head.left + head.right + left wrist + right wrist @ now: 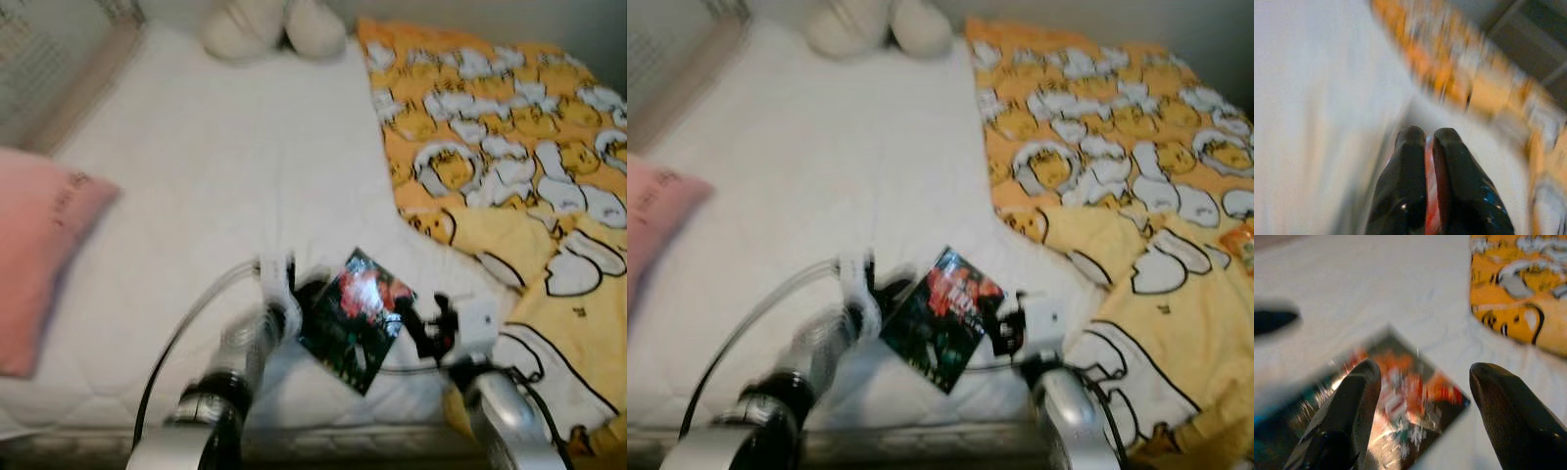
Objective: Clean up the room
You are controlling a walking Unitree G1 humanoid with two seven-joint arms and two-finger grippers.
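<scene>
Over the white bed (225, 176), the left gripper (1428, 139) is closed beside a dark snack packet (357, 318). The right gripper (1422, 377) hangs beside it, fingers spread wide.

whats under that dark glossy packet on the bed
The dark glossy packet lies on the white mattress; the patch directly beneath is hidden.

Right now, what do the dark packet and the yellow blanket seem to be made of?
The dark packet, lying on the bed: probably glossy plastic foil, since bright glints show on its print. The yellow blanket: soft printed fabric, matte, lying in loose folds. Blur leaves both uncertain.
</scene>
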